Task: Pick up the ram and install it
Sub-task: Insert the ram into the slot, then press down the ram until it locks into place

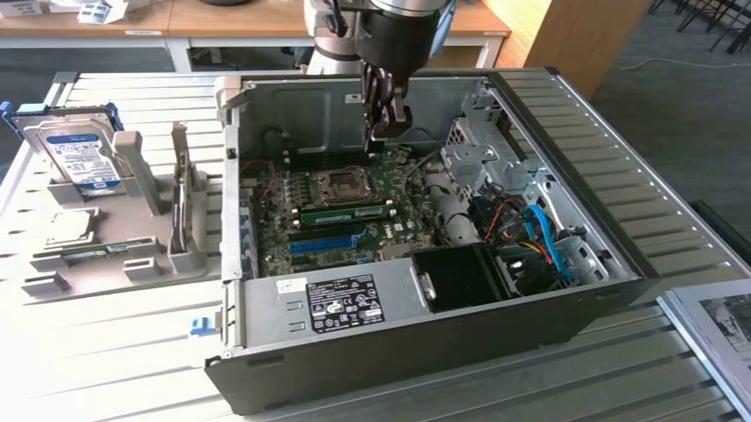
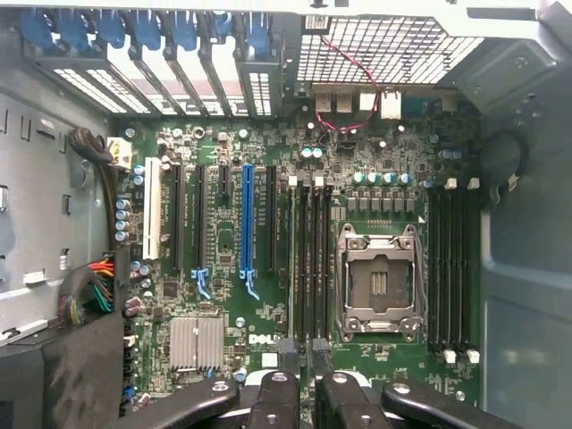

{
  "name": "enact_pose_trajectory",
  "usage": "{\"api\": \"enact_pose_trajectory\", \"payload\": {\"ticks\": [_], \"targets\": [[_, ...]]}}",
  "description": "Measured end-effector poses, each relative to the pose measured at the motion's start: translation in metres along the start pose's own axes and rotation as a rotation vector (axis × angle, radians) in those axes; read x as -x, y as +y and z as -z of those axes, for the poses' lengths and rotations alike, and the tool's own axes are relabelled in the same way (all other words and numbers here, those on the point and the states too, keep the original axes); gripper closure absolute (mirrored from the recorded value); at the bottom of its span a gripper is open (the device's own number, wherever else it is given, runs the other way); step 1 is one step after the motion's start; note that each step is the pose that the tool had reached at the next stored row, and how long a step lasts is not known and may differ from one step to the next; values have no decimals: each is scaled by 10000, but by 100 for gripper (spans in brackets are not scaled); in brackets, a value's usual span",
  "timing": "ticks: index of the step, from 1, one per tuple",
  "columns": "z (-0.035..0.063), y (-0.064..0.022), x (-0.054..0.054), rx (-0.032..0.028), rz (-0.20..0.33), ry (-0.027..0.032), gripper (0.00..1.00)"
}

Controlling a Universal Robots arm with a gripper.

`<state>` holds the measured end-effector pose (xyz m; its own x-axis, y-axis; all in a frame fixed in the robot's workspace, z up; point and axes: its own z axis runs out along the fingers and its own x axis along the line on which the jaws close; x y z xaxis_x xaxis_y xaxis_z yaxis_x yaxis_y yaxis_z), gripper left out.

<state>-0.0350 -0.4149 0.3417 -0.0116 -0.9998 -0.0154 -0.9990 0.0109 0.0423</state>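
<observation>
The open computer case (image 1: 586, 290) takes up the middle of the exterior frame. Over its motherboard (image 1: 352, 233) hangs the gripper (image 1: 389, 123), fingers apart and holding nothing. The ram (image 1: 346, 212) lies below it, near the frame's centre, running left to right and apparently seated in a slot.

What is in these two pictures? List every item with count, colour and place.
open black metal computer case: one, black, on the slatted table
green motherboard: one, green, inside the case
thin green ram stick: one, green, in a slot beside the processor socket
long blue plastic slot: one, blue, on the motherboard
silver hard drive with blue label: one, silver, in the grey holder, exterior view's left
black claw: one, black, open, above the motherboard
</observation>
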Motion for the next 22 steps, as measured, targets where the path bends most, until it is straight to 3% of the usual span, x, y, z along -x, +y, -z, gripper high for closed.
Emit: {"api": "enact_pose_trajectory", "payload": {"ticks": [13, 15, 16, 22], "targets": [[1, 0, 0, 1, 0, 2, 81], [1, 0, 0, 1, 0, 2, 82], [1, 0, 0, 1, 0, 2, 89], [1, 0, 0, 1, 0, 2, 90]]}}
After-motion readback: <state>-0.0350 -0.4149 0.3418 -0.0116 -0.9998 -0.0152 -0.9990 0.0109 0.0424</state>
